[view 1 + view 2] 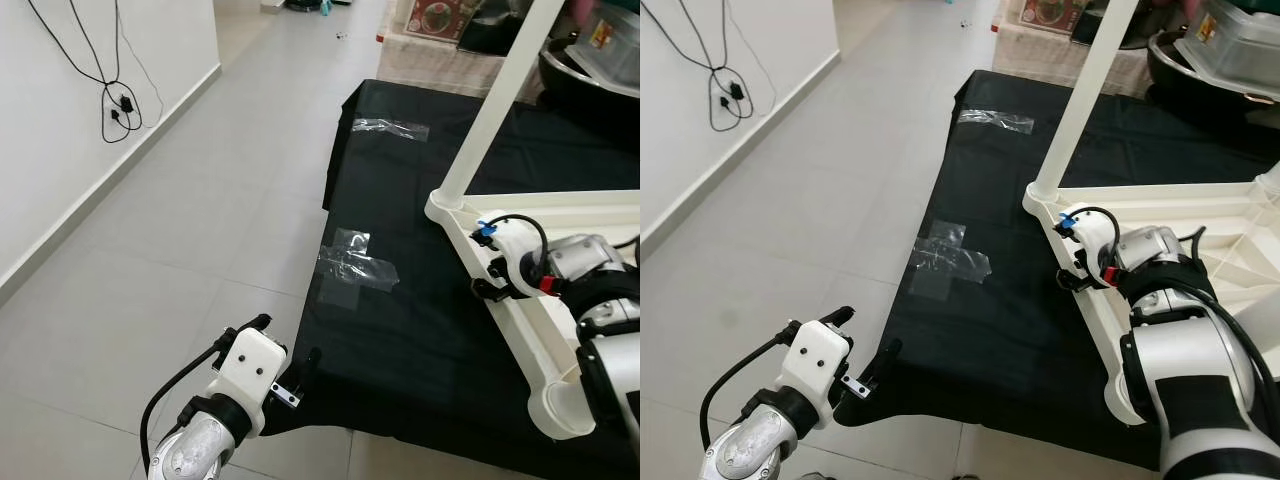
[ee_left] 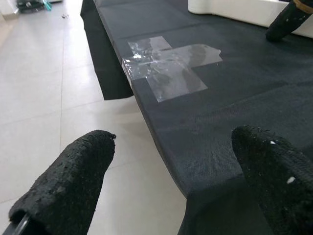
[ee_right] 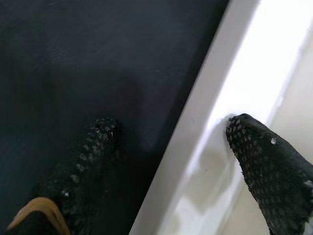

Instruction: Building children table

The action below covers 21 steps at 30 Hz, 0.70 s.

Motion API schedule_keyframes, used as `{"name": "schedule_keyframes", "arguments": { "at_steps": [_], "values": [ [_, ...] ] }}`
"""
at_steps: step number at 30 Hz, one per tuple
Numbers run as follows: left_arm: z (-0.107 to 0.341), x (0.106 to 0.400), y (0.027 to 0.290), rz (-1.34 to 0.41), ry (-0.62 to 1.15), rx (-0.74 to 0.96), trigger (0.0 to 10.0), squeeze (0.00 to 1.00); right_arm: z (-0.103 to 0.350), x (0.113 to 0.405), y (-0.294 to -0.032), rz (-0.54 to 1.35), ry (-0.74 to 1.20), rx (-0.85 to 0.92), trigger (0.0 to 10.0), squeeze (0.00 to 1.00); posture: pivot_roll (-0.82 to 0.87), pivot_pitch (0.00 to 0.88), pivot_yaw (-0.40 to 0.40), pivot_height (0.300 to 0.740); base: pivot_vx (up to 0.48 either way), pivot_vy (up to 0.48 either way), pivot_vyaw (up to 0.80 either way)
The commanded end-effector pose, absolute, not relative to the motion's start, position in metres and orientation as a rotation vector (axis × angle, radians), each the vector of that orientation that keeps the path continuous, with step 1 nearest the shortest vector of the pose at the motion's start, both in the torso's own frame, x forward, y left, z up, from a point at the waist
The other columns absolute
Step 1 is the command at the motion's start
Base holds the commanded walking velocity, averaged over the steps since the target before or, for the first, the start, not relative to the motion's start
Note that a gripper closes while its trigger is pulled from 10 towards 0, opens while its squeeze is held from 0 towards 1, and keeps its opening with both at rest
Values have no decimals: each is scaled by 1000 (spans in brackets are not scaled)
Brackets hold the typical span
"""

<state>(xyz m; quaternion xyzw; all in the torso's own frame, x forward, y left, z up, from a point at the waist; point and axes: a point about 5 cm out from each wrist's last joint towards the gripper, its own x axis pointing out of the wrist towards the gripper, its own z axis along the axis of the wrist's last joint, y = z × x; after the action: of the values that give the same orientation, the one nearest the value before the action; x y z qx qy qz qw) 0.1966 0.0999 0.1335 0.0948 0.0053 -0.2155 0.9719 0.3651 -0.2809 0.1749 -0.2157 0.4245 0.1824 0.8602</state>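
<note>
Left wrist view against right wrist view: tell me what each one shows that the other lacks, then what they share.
Left wrist view alone: the open left gripper hovering over the cloth's edge, crossed clear tape and pale floor tiles. Right wrist view alone: the open right gripper straddling the white table rim, one finger each side. Shared: the black cloth.

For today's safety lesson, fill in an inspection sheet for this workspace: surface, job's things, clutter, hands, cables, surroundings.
Surface: table covered with black cloth, on grey tiled floor.
Job's things: white table frame upside down on the cloth, one table leg standing up.
Clutter: clear tape patches on the cloth.
Hands: left hand open over the cloth's edge; right hand open, straddling the frame's rim.
Cables: black cable hanging on the wall.
Surroundings: boxes and bins beyond the cloth.
</note>
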Motion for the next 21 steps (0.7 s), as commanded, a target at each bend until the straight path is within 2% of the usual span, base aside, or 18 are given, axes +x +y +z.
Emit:
{"name": "schedule_keyframes", "arguments": {
  "at_steps": [1, 8, 14, 21],
  "values": [
    [135, 194, 98, -433, 17, 177, 10000, 0, 172, 364, -278, 427, 918, -484, 0, 0, -4, 200, -131, 740, 0, 0, 0],
    [139, 194, 99, -425, 14, 175, 10000, 0, 180, 367, -263, 599, 898, -516, 0, 0, -9, 218, -132, 740, 0, 0, 0],
    [139, 196, 100, -420, 13, 175, 10000, 0, 186, 370, -259, 618, 876, -530, 0, 0, -11, 227, -131, 740, 0, 0, 0],
    [137, 200, 98, -423, 19, 173, 10000, 0, 188, 370, -255, 706, 855, -560, 0, 0, -5, 198, -137, 740, 0, 0, 0]
  ]
}}
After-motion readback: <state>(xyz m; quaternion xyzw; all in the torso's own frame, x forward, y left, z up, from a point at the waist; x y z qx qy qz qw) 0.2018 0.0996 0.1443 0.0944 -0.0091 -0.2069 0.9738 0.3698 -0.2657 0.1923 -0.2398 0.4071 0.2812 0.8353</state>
